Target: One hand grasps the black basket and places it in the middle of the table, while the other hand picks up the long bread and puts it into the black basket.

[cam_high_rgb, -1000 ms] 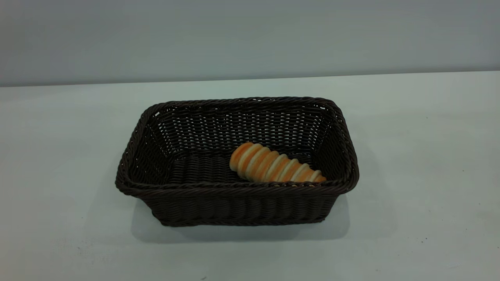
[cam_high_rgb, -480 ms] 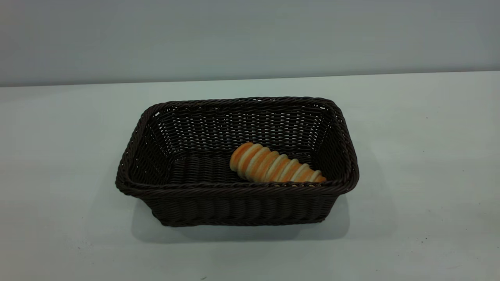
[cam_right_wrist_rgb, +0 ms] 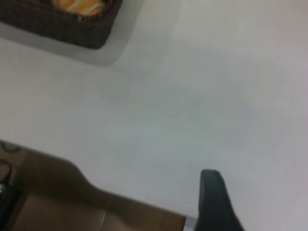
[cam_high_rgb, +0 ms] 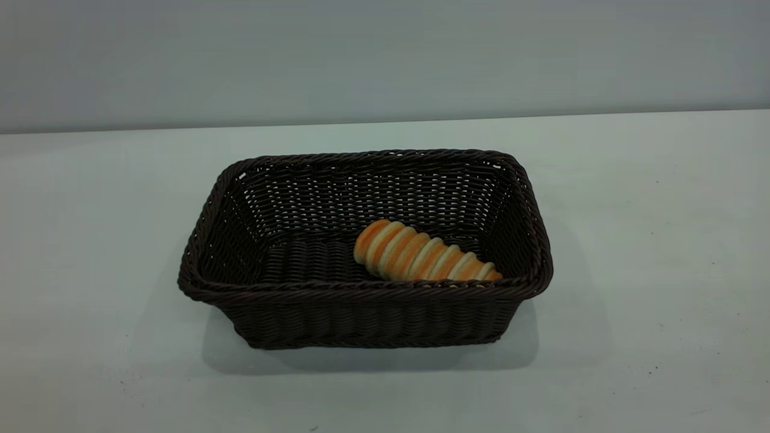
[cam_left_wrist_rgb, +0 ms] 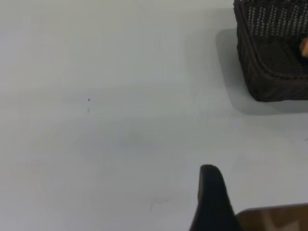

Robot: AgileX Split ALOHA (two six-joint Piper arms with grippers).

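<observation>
The black basket (cam_high_rgb: 364,293) stands in the middle of the table (cam_high_rgb: 649,252), long side facing the exterior view. The long bread (cam_high_rgb: 421,255), striped orange and cream, lies inside it on the floor towards the right front corner. Neither arm shows in the exterior view. In the left wrist view part of my left gripper (cam_left_wrist_rgb: 211,197) hangs over bare table, well apart from a corner of the basket (cam_left_wrist_rgb: 274,72). In the right wrist view part of my right gripper (cam_right_wrist_rgb: 214,199) is also over bare table, far from the basket's corner (cam_right_wrist_rgb: 62,26) with the bread (cam_right_wrist_rgb: 79,6) in it.
A brown surface beyond the table's edge shows in the left wrist view (cam_left_wrist_rgb: 274,219) and in the right wrist view (cam_right_wrist_rgb: 53,202). A plain grey wall (cam_high_rgb: 385,54) rises behind the table. White tabletop with tiny dark specks lies all round the basket.
</observation>
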